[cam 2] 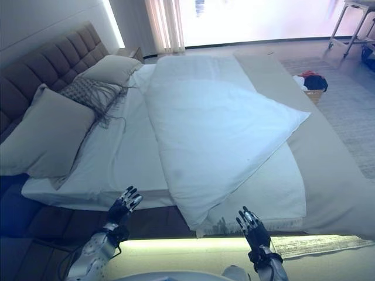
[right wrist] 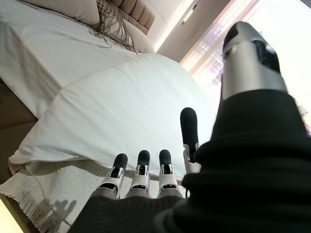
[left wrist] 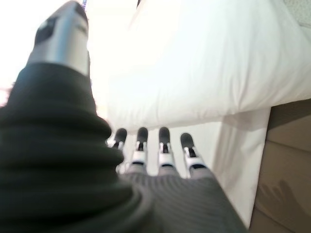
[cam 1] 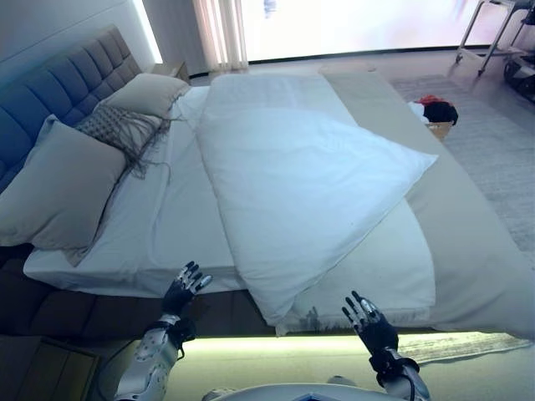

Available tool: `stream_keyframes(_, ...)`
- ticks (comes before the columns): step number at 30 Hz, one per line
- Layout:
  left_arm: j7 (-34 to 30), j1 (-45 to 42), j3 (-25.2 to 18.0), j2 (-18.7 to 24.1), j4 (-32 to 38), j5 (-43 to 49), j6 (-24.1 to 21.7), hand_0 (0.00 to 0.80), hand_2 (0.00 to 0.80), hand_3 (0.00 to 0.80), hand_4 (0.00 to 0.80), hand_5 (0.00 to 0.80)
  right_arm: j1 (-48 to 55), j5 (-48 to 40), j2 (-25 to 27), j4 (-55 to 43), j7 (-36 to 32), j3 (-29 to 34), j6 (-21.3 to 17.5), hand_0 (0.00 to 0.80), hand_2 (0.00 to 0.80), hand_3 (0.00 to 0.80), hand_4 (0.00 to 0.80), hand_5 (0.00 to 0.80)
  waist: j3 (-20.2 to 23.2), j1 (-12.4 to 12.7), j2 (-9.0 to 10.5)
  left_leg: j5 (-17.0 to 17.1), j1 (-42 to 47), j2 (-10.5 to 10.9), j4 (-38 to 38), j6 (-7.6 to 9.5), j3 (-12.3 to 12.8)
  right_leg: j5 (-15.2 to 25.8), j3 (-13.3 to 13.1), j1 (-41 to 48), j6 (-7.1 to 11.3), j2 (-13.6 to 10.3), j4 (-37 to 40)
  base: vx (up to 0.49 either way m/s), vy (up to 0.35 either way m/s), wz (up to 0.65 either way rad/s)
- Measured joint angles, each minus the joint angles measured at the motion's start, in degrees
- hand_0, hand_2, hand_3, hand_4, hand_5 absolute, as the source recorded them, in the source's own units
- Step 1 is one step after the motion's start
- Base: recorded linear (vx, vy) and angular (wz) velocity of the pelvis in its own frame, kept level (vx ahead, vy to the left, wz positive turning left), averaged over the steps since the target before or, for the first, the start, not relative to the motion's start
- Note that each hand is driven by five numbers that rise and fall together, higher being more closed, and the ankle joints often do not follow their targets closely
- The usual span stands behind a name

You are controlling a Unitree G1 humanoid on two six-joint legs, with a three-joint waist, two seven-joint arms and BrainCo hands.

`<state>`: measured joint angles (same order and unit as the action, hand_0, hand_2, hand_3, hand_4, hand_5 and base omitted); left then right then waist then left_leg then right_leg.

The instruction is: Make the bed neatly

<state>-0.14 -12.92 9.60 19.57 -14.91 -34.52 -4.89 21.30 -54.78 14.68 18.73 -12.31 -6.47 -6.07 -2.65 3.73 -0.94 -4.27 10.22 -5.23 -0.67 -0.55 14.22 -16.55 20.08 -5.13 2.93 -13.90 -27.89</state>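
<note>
A white duvet point(cam 1: 301, 184) lies folded back on itself across the middle of the bed, its near corner point(cam 1: 272, 313) hanging over the bed's near edge. Beneath it a white fringed blanket point(cam 1: 393, 276) and a beige bedspread point(cam 1: 476, 251) cover the right part. The bare white sheet point(cam 1: 167, 225) shows on the left. Three pillows lie by the headboard point(cam 1: 58, 83): a large beige one point(cam 1: 58, 188), a fringed grey one point(cam 1: 117, 127) and a beige one point(cam 1: 149, 93). My left hand point(cam 1: 185, 286) hovers open at the bed's near edge, holding nothing. My right hand point(cam 1: 368, 322) is open to the right of the duvet's near corner.
A basket with red and dark clothes point(cam 1: 435, 113) stands on the rug beyond the bed's foot. A metal-legged stand point(cam 1: 493, 33) is at the far right. A bedside table point(cam 1: 175, 68) sits by the headboard. A lit strip runs under the bed frame point(cam 1: 251, 342).
</note>
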Motion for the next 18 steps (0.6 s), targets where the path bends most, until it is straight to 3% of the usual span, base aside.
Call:
stream_keyframes(5,0.33,-0.30,-0.16,-0.01,-0.38,-0.05,-0.84,0.000,0.000,0.000,0.000,0.000,-0.31,0.08,0.06,-0.01,0.03,0.23,0.24,0.000,0.000,0.000,0.000,0.000,-0.01,0.21,0.27,0.02,0.09,-0.64,-0.30,-0.02,1.31,-0.15,-0.31,0.01,-0.31,0.74,0.21,-0.001,-0.041,-0.06)
stream_keyframes(14,0.97,-0.97,-0.08,0.00,-0.30,1.18,-0.83,0.000,0.000,0.000,0.000,0.000,-0.98,-0.42,0.76,-0.01,0.26,0.16,1.33,0.000,0.000,0.000,0.000,0.000,0.09,0.42,1.65,0.04,0.14,-1.65,-1.30,-0.03,1.28,-0.38,0.35,0.69,-0.67,1.86,1.15,-0.026,-0.022,0.02)
stream_keyframes(18,0.32,-3.64,-0.12,-0.01,-0.37,1.20,-0.83,0.000,0.000,0.000,0.000,0.000,-0.85,-0.42,0.83,-0.01,0.25,0.12,2.09,0.000,0.000,0.000,0.000,0.000,0.13,0.51,1.66,0.03,0.15,-1.29,-2.90,-0.01,0.67,-0.55,-0.86,0.71,-0.57,2.05,1.33,0.031,0.078,-0.13)
